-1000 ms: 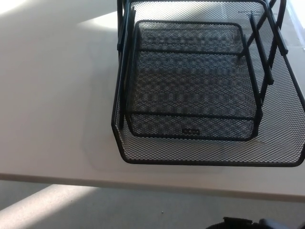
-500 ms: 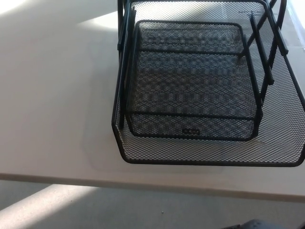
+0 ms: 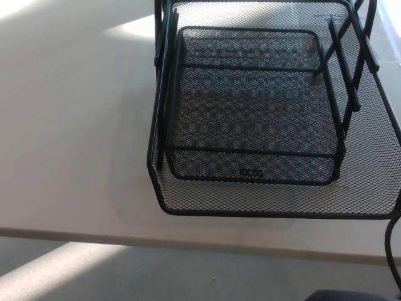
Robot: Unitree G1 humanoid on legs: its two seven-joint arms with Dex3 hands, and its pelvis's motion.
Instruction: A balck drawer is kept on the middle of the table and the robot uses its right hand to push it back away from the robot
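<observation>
Black wire mesh: the drawer [image 3: 250, 119] sits on the white desk [image 3: 69, 125], right of centre in the head view, its top and right side cut by the picture edge. It is a stacked piece: a wide outer tray whose front rim [image 3: 276, 213] lies close to the near desk edge, and a smaller inner tray [image 3: 250, 106] set above and further back. A small label [image 3: 251, 172] shows on the inner tray's front wall. Slanted black bars [image 3: 344, 69] run along the right side, between the two levels.

Desk otherwise bare to the left; a bright patch of sunlight [image 3: 135, 26] falls at the top left, next to the drawer's back corner. Grey floor [image 3: 156, 276] below the desk edge, with a lit band [image 3: 56, 266] at the lower left.

Compared with half a second ago: drawer in the same place, same angle, no shift against the desk edge. New now is a thin dark cable [image 3: 393, 251] curving in at the lower right edge. The dark shape [image 3: 341, 295] at the bottom edge, right of centre, remains, only a sliver showing; too little to tell what part it is.

Neither hand can be made out in this view, so their state cannot be told. Nothing touches the drawer.
</observation>
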